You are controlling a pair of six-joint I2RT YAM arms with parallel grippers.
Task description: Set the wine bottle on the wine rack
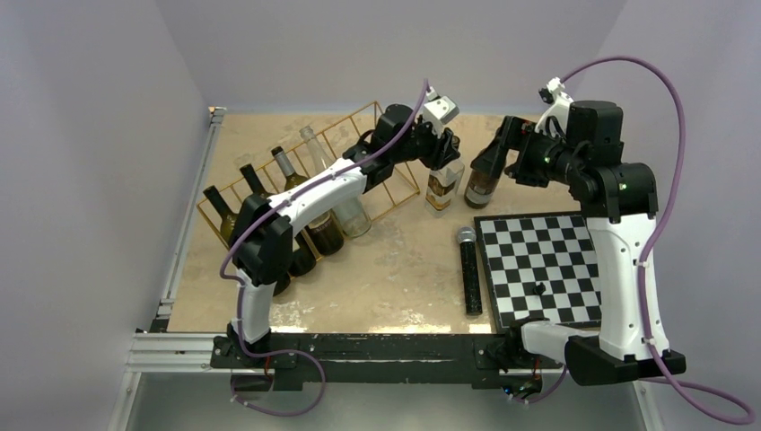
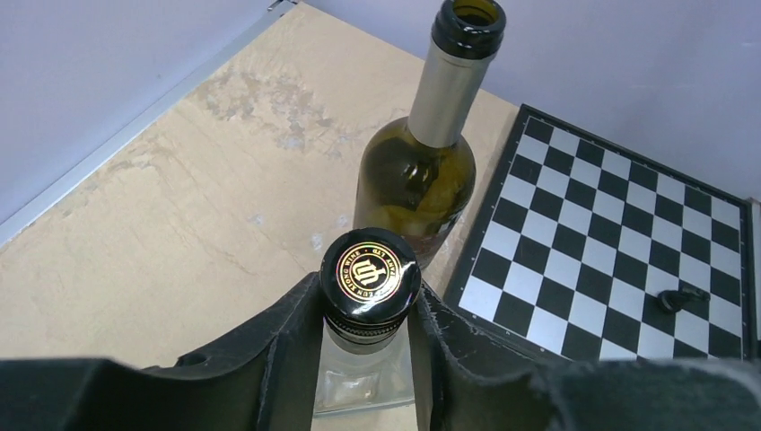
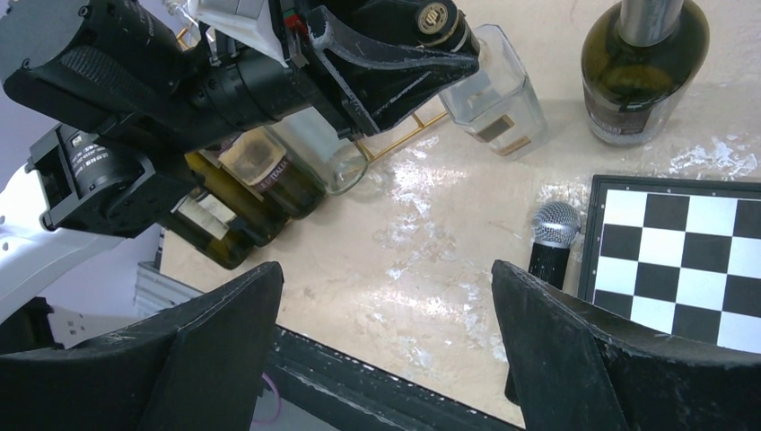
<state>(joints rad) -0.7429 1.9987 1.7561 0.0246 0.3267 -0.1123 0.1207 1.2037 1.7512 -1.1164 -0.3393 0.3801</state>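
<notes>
My left tool [image 2: 368, 303] is clamped on the neck of the wine bottle [image 2: 370, 275], right under its black cap. I should squeeze tight and lift straight up, so I miss the green bottle [image 2: 417, 175] standing just past it. Then I swing left to the wine rack [image 1: 354, 114]. My right tool [image 3: 384, 269] hangs wide apart, holding nothing.

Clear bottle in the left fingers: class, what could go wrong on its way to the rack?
The left fingers grip the clear bottle only at its neck, under the cap; it may slip or swing.
The green bottle stands close by and could be knocked over.
The rack already holds bottles; the clear bottle may strike them.
</notes>
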